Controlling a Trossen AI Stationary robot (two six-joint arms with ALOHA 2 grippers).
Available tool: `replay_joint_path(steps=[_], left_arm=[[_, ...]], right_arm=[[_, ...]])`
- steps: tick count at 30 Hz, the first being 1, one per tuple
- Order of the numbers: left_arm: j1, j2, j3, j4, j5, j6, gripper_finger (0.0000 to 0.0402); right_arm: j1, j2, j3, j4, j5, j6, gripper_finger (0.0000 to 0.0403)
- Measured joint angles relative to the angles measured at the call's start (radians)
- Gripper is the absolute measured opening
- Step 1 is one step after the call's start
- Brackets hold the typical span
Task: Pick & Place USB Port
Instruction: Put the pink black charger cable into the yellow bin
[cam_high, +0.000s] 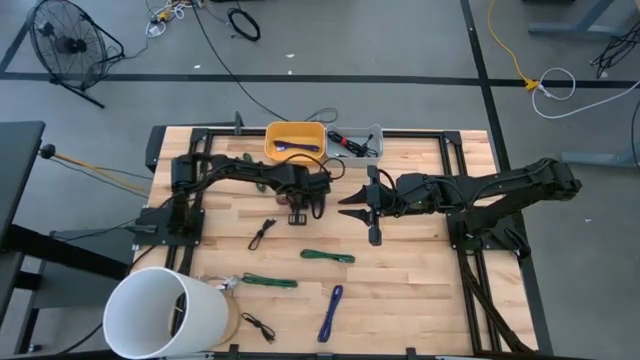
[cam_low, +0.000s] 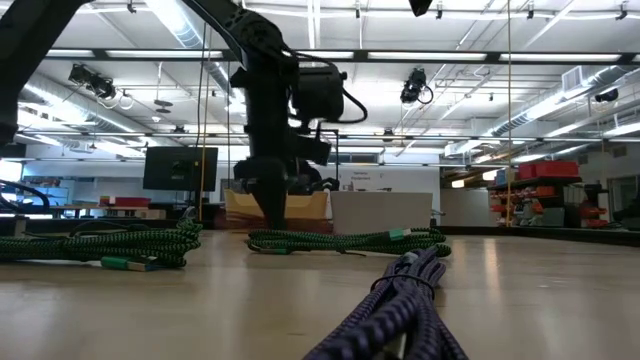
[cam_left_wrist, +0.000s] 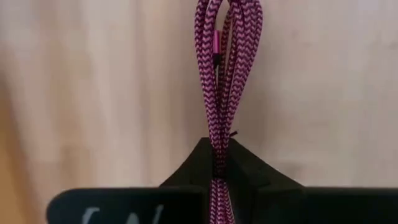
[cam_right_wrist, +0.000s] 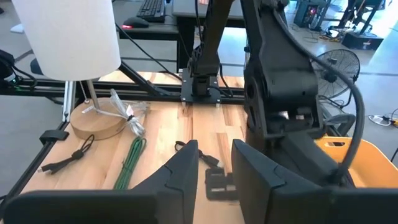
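Note:
A pink braided USB cable (cam_left_wrist: 227, 68), folded into a narrow bundle, is held just above the wooden table (cam_high: 420, 290) near its middle. My left gripper (cam_high: 300, 206) points down over it and is shut on it; in the low view the arm (cam_low: 275, 150) comes down almost to the tabletop. My right gripper (cam_high: 348, 207) hovers just to the right, raised above the table and open, with nothing between its fingers (cam_right_wrist: 186, 168). A yellow bin (cam_high: 293, 140) stands at the far edge. My left gripper pinches the bundle's strands (cam_left_wrist: 217, 140) between its two fingers, several strands together. The fingers come from above, pointing down, and close on the bundle from its two sides. The looped end (cam_left_wrist: 229, 9) stretches out ahead of the fingers and is just off the table.
A grey tray (cam_high: 360, 142) sits beside the bin. Other cables lie loose nearer the front: black (cam_high: 262, 233), green (cam_high: 327, 256), green (cam_high: 268, 281), purple (cam_high: 331, 312) and black (cam_high: 258, 325). A white lamp (cam_high: 165, 312) stands at the near left corner.

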Motion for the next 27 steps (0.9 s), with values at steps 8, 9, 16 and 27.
replay_joint_path(steps=[8, 9, 16, 27], left_arm=[[0.022, -0.190, 0.000, -0.082, -0.079, 0.016, 0.0023], [0.028, -0.221, 0.000, -0.086, -0.085, 0.017, 0.0023], [0.108, -0.447, 0.002, -0.061, -0.123, 0.059, 0.0023], [0.327, -0.456, 0.002, 0.163, -0.053, 0.101, 0.0023]], right_arm=[[0.000, 0.000, 0.000, 0.000, 0.000, 0.000, 0.0098], [0.000, 0.000, -0.001, 0.000, 0.000, 0.000, 0.0098], [0.000, 0.000, -0.001, -0.001, 0.000, 0.000, 0.0098], [0.000, 0.000, -0.001, 0.003, 0.000, 0.009, 0.0098]])
